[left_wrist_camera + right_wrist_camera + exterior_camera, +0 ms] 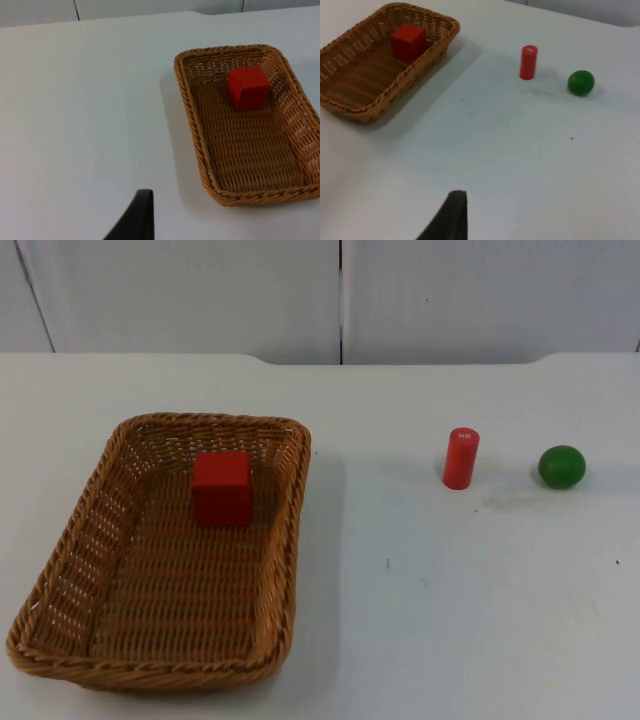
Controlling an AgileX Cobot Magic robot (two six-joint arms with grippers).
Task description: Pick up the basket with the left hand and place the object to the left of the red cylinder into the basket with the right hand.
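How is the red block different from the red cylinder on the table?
The red block is a cube with flat faces; the red cylinder is a slim round post standing upright. The block sits inside the wicker basket, while the cylinder stands on the bare white table, beside a green ball. Both are plain red.

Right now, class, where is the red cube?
In the top view the red cube sits inside the wicker basket, near its far end, on the table's left side, well left of the red cylinder.
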